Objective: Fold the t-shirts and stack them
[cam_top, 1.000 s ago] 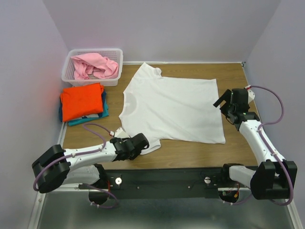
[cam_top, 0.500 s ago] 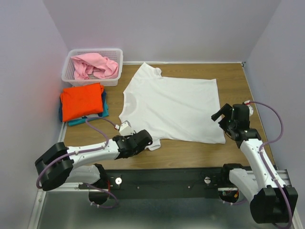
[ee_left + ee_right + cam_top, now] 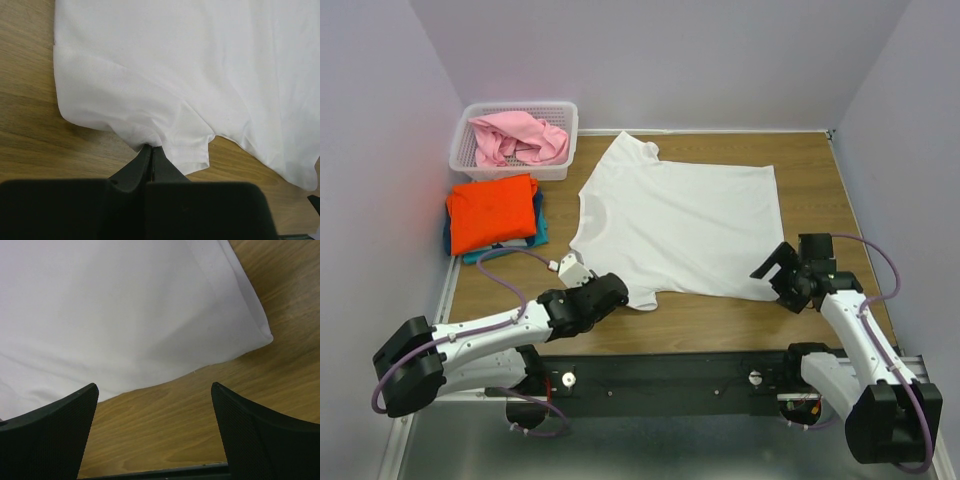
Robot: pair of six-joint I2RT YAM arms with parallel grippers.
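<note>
The white t-shirt (image 3: 680,225) lies spread flat on the wooden table. My left gripper (image 3: 616,290) is shut on its near left sleeve; in the left wrist view the fingers (image 3: 151,150) pinch a fold of the white cloth (image 3: 200,60). My right gripper (image 3: 776,282) is open and empty, at the shirt's near right hem corner (image 3: 267,337). Its fingertips (image 3: 92,390) straddle the white hem (image 3: 125,310). The orange t-shirt (image 3: 492,212) lies folded on the teal one (image 3: 510,250). The pink t-shirt (image 3: 520,138) lies crumpled in the basket.
The white lattice basket (image 3: 515,106) stands at the far left corner, with the folded stack in front of it. Lilac walls close in the left, far and right sides. The table's near edge and the black arm rail (image 3: 670,375) lie just behind both grippers.
My right gripper has moved along the shirt's right edge toward the near hem corner. My left gripper stays shut on the sleeve while its arm has risen a little.
</note>
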